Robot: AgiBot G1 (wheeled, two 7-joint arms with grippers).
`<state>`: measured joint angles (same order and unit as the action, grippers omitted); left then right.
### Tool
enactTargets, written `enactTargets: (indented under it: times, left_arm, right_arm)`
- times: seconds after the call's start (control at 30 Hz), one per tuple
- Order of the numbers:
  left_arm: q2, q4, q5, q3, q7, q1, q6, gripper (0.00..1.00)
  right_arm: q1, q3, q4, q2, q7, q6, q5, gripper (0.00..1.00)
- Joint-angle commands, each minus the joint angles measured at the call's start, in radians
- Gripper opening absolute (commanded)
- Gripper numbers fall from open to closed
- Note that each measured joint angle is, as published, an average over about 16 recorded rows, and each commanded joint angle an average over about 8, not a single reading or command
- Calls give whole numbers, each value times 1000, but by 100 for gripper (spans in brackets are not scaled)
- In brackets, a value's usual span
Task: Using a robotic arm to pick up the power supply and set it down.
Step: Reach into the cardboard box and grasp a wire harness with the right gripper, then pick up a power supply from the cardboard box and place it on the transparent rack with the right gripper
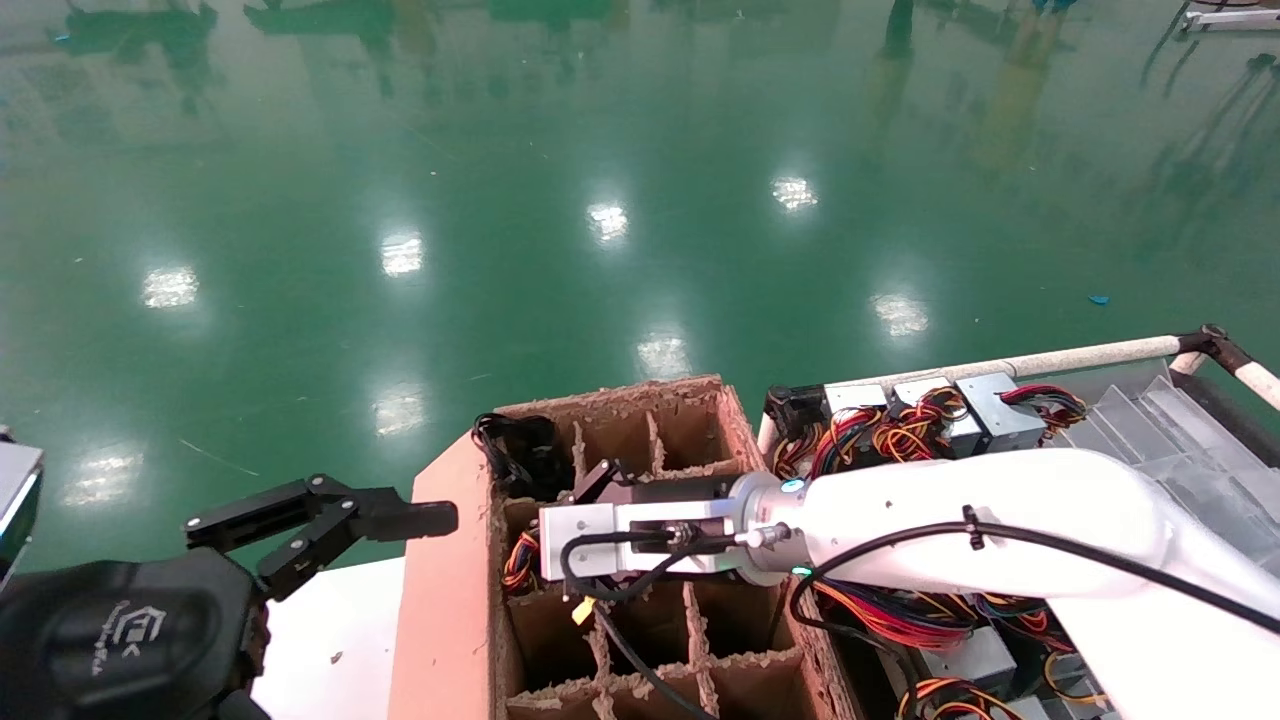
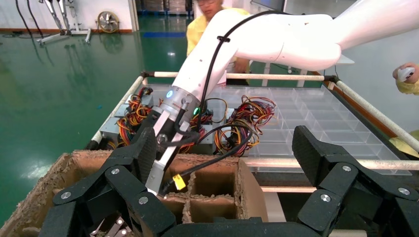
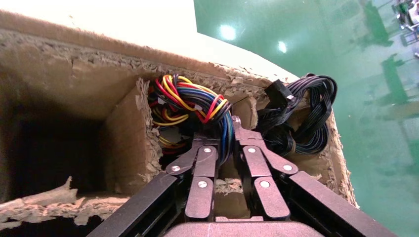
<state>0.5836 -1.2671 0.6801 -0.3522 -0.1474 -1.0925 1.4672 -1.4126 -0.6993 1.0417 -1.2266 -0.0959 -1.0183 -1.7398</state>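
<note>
The power supply shows only as its coiled bundle of red, yellow, orange, black and blue wires (image 3: 188, 98), lying in one compartment of a brown divided cardboard box (image 3: 64, 64); its grey body is hidden. My right gripper (image 3: 220, 136) reaches into that compartment and is shut on the blue strands of the bundle. In the head view the white right arm leans over the box, its gripper (image 1: 585, 492) by the wires (image 1: 520, 560). My left gripper (image 1: 320, 520) is open and holds nothing, just left of the box flap (image 1: 445, 600).
A coil of black cable (image 1: 520, 450) fills the neighbouring far-left compartment. To the right, a bin railed with white pipe (image 1: 1050, 358) holds several grey boxes with loose coloured wires (image 1: 930, 425) and a clear divided tray (image 1: 1180, 430). A person in yellow (image 2: 197, 29) stands beyond it.
</note>
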Motion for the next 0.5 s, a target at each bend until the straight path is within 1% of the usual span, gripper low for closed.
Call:
enactTargets:
  times: [0.03,0.33,0.5]
  left_arm:
    - [0,0,0,0,0,0,0,100]
    - [0,0,0,0,0,0,0,100]
    - [0,0,0,0,0,0,0,100]
  right_arm:
    - [-1,3,1,3,6,-7,8,0]
    - [-9,35,81,62,92,-57,61,0]
    - [-14,76,148,113,159,-76,119,0]
